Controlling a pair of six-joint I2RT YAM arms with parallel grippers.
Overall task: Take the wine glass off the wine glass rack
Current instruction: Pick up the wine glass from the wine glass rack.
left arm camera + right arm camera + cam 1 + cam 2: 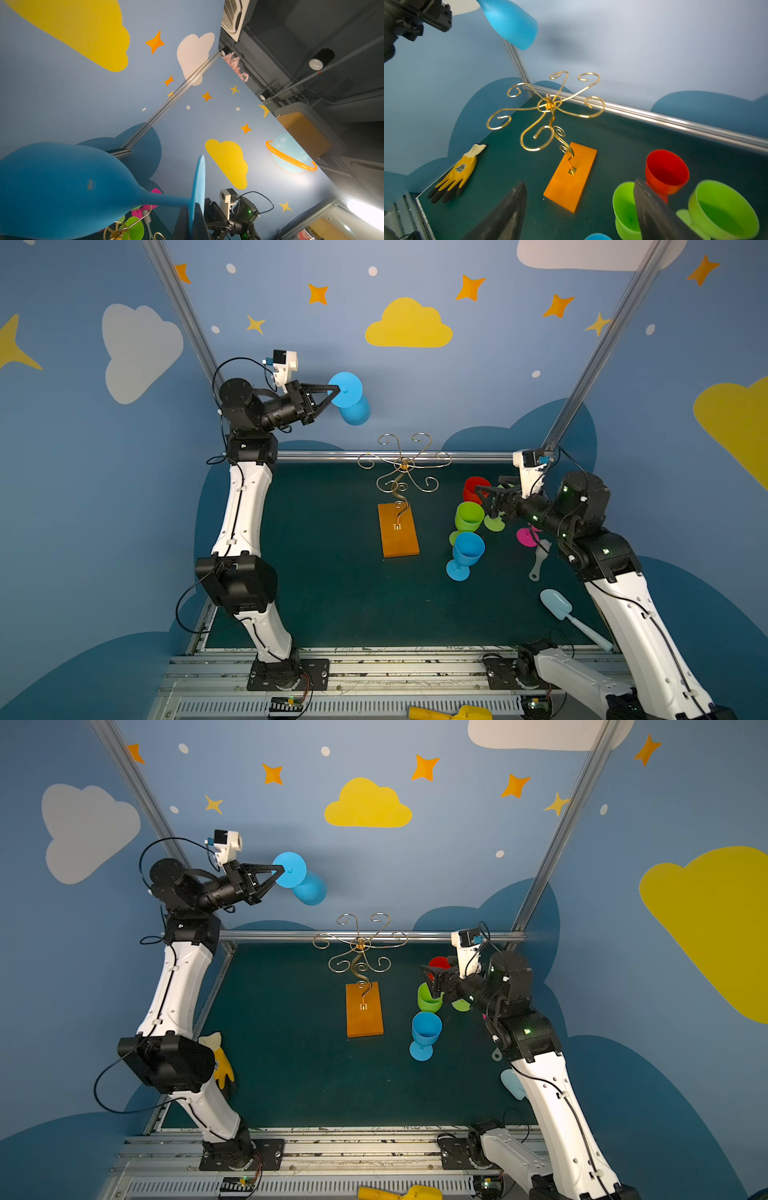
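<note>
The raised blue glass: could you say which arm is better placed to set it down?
Left, probably: the left gripper is shut on the raised blue glass, clear of the rack; the right gripper hangs open by the standing glasses.

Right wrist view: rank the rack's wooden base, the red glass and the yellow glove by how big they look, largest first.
1. rack's wooden base: largest.
2. red glass and yellow glove: they look about alike, the glove long and thin, the glass round, so they stay unranked.
</note>
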